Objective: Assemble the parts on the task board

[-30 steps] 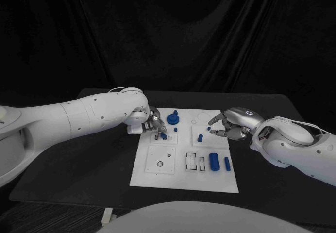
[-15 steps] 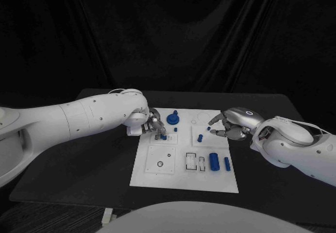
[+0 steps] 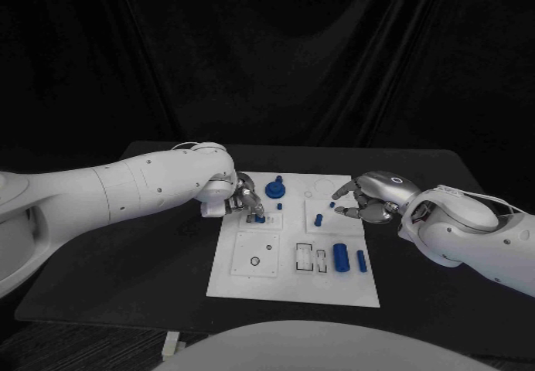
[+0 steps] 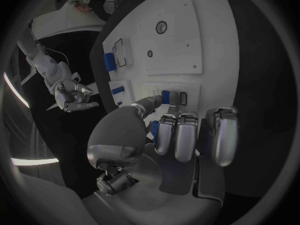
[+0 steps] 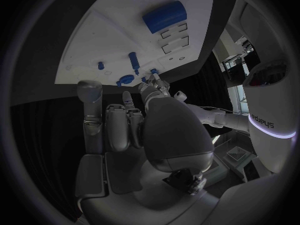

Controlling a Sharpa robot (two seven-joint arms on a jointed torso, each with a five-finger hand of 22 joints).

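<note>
The left hand (image 3: 245, 199) is pinching a small blue part (image 3: 260, 219) at the task board (image 3: 292, 282) — on its upper left panel; the right hand (image 3: 368, 199) is hovering, fingers curled in on nothing, at the board's right edge; the black surface (image 3: 134, 263) is carrying the board.

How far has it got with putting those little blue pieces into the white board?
Partly done, it seems. A blue knobbed part already stands upright at the far end of the task board. The left hand is working a small blue piece at a small oblong plate, fingertips on it. The right hand hovers at the board's right edge; whether it holds anything is unclear. Two blue cylinders lie loose near the front, apparently waiting.
</note>
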